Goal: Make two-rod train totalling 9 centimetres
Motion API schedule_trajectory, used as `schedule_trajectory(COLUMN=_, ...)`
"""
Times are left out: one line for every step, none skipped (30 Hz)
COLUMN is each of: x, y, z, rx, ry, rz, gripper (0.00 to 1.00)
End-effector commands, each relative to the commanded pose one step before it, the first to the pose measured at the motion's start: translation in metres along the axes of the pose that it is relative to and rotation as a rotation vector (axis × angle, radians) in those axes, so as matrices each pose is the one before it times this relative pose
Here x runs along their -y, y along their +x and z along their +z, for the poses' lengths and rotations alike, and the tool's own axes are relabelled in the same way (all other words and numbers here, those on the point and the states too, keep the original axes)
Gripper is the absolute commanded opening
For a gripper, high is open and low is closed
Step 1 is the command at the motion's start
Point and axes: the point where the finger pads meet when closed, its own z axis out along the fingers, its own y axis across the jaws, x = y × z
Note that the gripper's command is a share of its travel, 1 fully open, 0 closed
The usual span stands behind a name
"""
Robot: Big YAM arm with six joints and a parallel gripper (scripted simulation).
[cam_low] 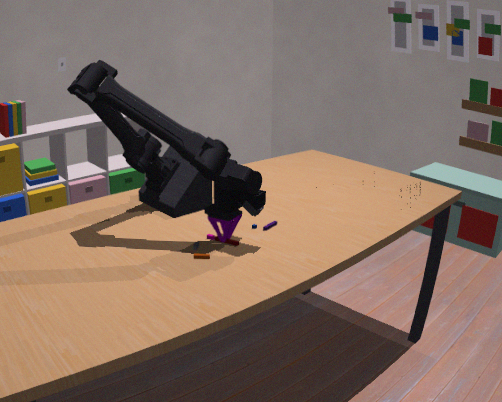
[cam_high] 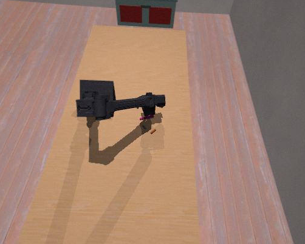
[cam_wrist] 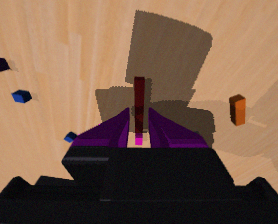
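A red rod (cam_high: 152, 116) (cam_low: 233, 242) (cam_wrist: 139, 92) lies flat on the table. A magenta rod (cam_high: 141, 118) (cam_low: 210, 236) (cam_wrist: 139, 141) lies at its arm-side end, and the two look in one line. Any gap at the joint is too small to tell. My gripper (cam_high: 147, 117) (cam_low: 224, 240) (cam_wrist: 138, 112) is down at the red rod, slightly open, with one purple finger on either side of it. The wrist view shows a narrow strip of table between each fingertip and the rod. The fingers partly hide the rods in the top and exterior views.
An orange rod (cam_high: 153, 131) (cam_low: 201, 256) (cam_wrist: 237, 111) lies to one side, with a dark grey rod (cam_high: 144, 127) (cam_low: 197, 246) in the arm's shadow. On the other side are two small blue rods (cam_wrist: 21, 96) (cam_wrist: 70, 137) and a purple rod (cam_low: 270, 225) (cam_wrist: 4, 64).
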Motion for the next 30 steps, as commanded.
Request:
schedule_trajectory(x=0.00932, y=-0.02009, z=-0.02842, rx=0.05508, ry=0.01407, rz=0.02722, gripper=0.23)
schedule_trajectory(x=0.0, y=0.0, z=0.0, rx=0.0, ry=0.0, rz=0.0, gripper=0.23)
schedule_trajectory(x=0.0, y=0.0, z=0.0, rx=0.0, ry=0.0, rz=0.0, gripper=0.23)
schedule_trajectory(x=-0.00005, y=-0.00023, z=-0.0038, rx=0.00047, ry=-0.00085, rz=0.0003, gripper=0.23)
schedule_trajectory(x=-0.00007, y=-0.00026, z=-0.00432, rx=0.00053, ry=-0.00104, rz=0.00034, gripper=0.23)
schedule_trajectory(x=-0.0001, y=-0.00028, z=-0.00479, rx=0.00057, ry=-0.00123, rz=0.00037, gripper=0.23)
schedule_trajectory(x=-0.00013, y=-0.00029, z=-0.00519, rx=0.0006, ry=-0.00142, rz=0.00038, gripper=0.23)
schedule_trajectory(x=-0.0001, y=-0.00029, z=-0.0055, rx=0.00055, ry=-0.00118, rz=0.0004, gripper=0.23)
schedule_trajectory(x=0.00002, y=-0.00027, z=-0.00573, rx=0.00046, ry=-0.00045, rz=0.0004, gripper=0.23)
schedule_trajectory(x=0.00002, y=-0.00027, z=-0.00586, rx=0.00046, ry=-0.00047, rz=0.00039, gripper=0.23)
schedule_trajectory(x=0.00001, y=-0.00025, z=-0.00588, rx=0.00045, ry=-0.00048, rz=0.00038, gripper=0.23)
schedule_trajectory(x=0.0, y=-0.00024, z=-0.00581, rx=0.00043, ry=-0.00049, rz=0.00036, gripper=0.23)
schedule_trajectory(x=0.0, y=-0.00023, z=-0.00563, rx=0.00041, ry=-0.00048, rz=0.00033, gripper=0.23)
schedule_trajectory(x=-0.00001, y=-0.00021, z=-0.00535, rx=0.00038, ry=-0.00047, rz=0.0003, gripper=0.23)
schedule_trajectory(x=-0.00001, y=-0.00018, z=-0.00498, rx=0.00034, ry=-0.00044, rz=0.00027, gripper=0.23)
schedule_trajectory(x=-0.00002, y=-0.00016, z=-0.00452, rx=0.0003, ry=-0.0004, rz=0.00023, gripper=0.23)
schedule_trajectory(x=-0.00002, y=-0.00014, z=-0.004, rx=0.00026, ry=-0.00037, rz=0.0002, gripper=0.23)
schedule_trajectory(x=-0.00002, y=-0.00011, z=-0.00342, rx=0.00022, ry=-0.00031, rz=0.00016, gripper=0.23)
schedule_trajectory(x=0.0, y=0.0, z=0.0, rx=0.0, ry=0.0, rz=0.0, gripper=0.23)
schedule_trajectory(x=0.0, y=0.0, z=0.0, rx=0.0, ry=0.0, rz=0.0, gripper=0.23)
schedule_trajectory(x=-0.01193, y=0.01478, z=0.01415, rx=-0.05023, ry=-0.00131, rz=-0.03633, gripper=0.23)
schedule_trajectory(x=0.00226, y=-0.00776, z=-0.00821, rx=0.01748, ry=0.00118, rz=0.00738, gripper=0.23)
schedule_trajectory(x=0.00276, y=-0.00435, z=-0.00521, rx=0.01073, ry=0.00002, rz=0.00849, gripper=0.23)
schedule_trajectory(x=0.00438, y=-0.00176, z=-0.00574, rx=0.01341, ry=0.00013, rz=0.0124, gripper=0.23)
schedule_trajectory(x=0.00128, y=-0.00008, z=-0.0019, rx=0.00373, ry=0.00025, rz=0.00345, gripper=0.23)
schedule_trajectory(x=0.00016, y=-0.00001, z=-0.00039, rx=0.00046, ry=0.00004, rz=0.00042, gripper=0.23)
schedule_trajectory(x=-0.00031, y=0.00002, z=0.0003, rx=-0.00092, ry=0.0, rz=-0.00085, gripper=0.23)
schedule_trajectory(x=-0.001, y=0.00195, z=0.00119, rx=-0.00361, ry=0.0004, rz=-0.00333, gripper=1.0)
schedule_trajectory(x=-0.00054, y=0.00188, z=0.00149, rx=-0.00431, ry=-0.00013, rz=-0.00187, gripper=1.0)
schedule_trajectory(x=0.00058, y=0.00049, z=0.00087, rx=-0.00226, ry=-0.00043, rz=0.00158, gripper=1.0)
